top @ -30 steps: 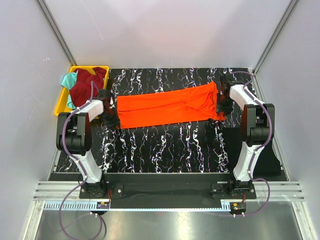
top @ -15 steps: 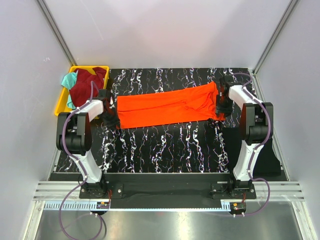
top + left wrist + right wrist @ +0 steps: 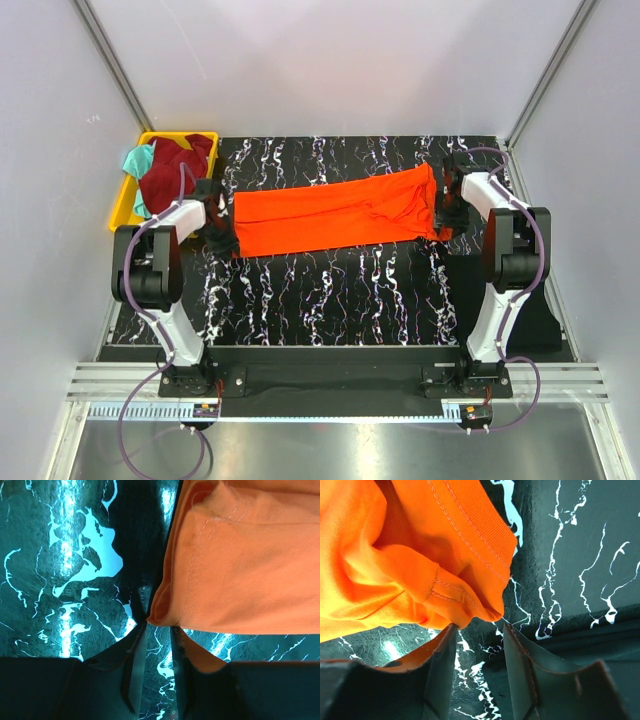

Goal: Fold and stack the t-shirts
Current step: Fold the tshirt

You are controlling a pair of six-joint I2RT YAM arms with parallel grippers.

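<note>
1. A black, white-veined surface (image 3: 330, 290) sat between pale walls, with a yellow bin (image 3: 122, 207) at its far-left corner.
2. The orange t-shirt (image 3: 330, 212) lay folded into a long band across the far half, running from near the left edge to near the right edge. The maroon t-shirt (image 3: 170, 170) and the teal t-shirt (image 3: 137, 160) sat heaped in the bin.
3. The left end effector (image 3: 159, 626) had its jaws narrowly parted at the band's left corner. The hem touched the tips, with nothing visibly clamped.
4. The right end effector (image 3: 480, 627) stood wider apart at the band's right end, with cloth brushing one finger and nothing held.
5. Risk: cloth resting against a finger could snag as an arm withdrew, dragging the band askew or opening the fold.
6. From above, the arms covered both ends of the band. The layer count and the sleeve tucks could not be made out.
</note>
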